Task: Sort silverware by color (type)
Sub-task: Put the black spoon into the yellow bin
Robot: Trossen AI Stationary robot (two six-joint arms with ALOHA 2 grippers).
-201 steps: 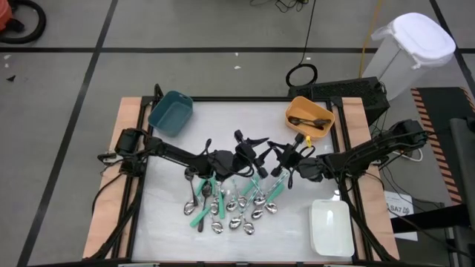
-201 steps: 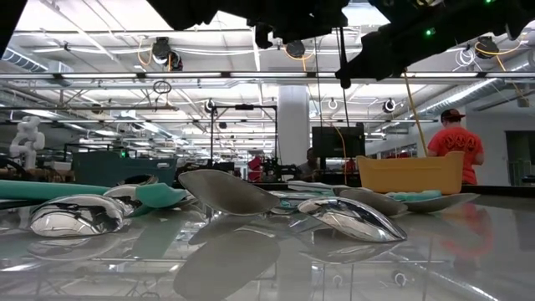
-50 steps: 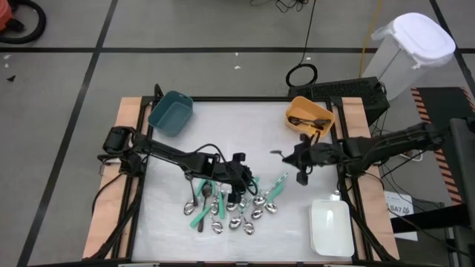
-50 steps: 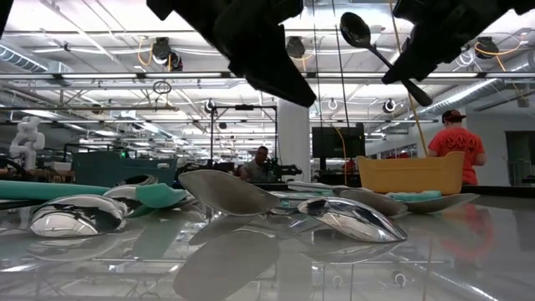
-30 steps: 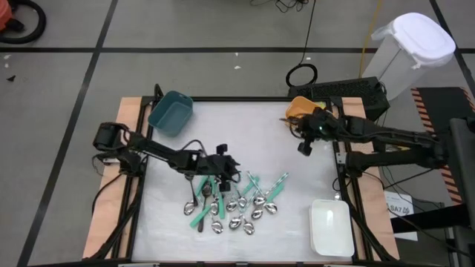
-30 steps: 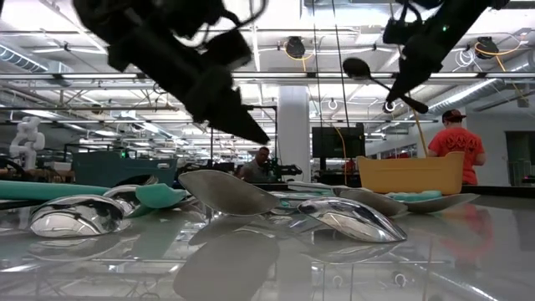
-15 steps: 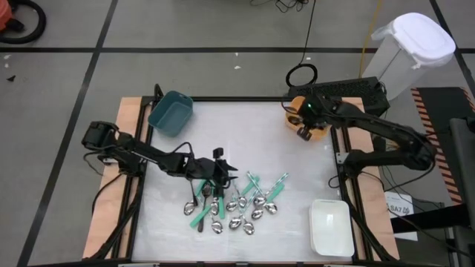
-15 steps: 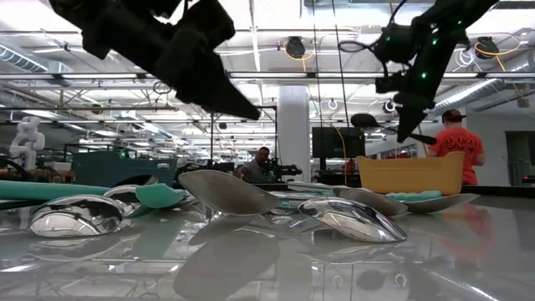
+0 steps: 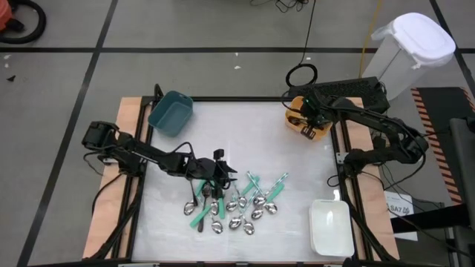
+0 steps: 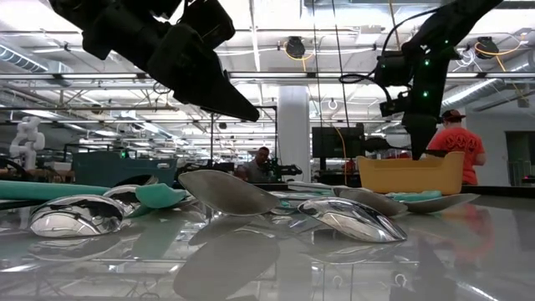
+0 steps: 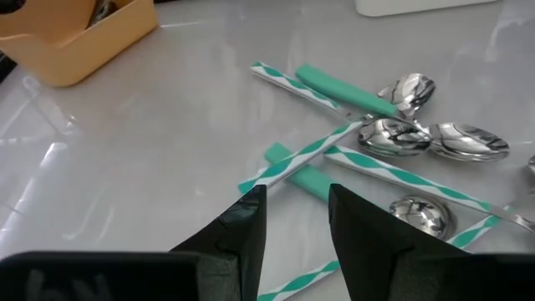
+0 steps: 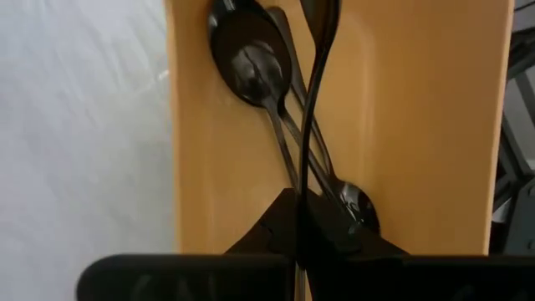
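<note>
The right hand (image 9: pixel 306 119) hangs over the orange bin (image 9: pixel 320 130), closed on a dark spoon (image 12: pixel 311 100) above three others inside. Well apart from the bin, the left hand (image 11: pixel 292 219), half open and empty, hovers beside the silverware pile (image 9: pixel 236 202).

My glossy white counter (image 9: pixel 245 126), wood-edged. On it: teal plastic bin (image 9: pixel 171 113) far left corner, orange plastic bin (image 9: pixel 320 119) far right, white rectangular bin (image 9: pixel 331 227) near right, silverware heap (image 9: pixel 234 202) of silver, dark and teal-handled spoons near middle.
</note>
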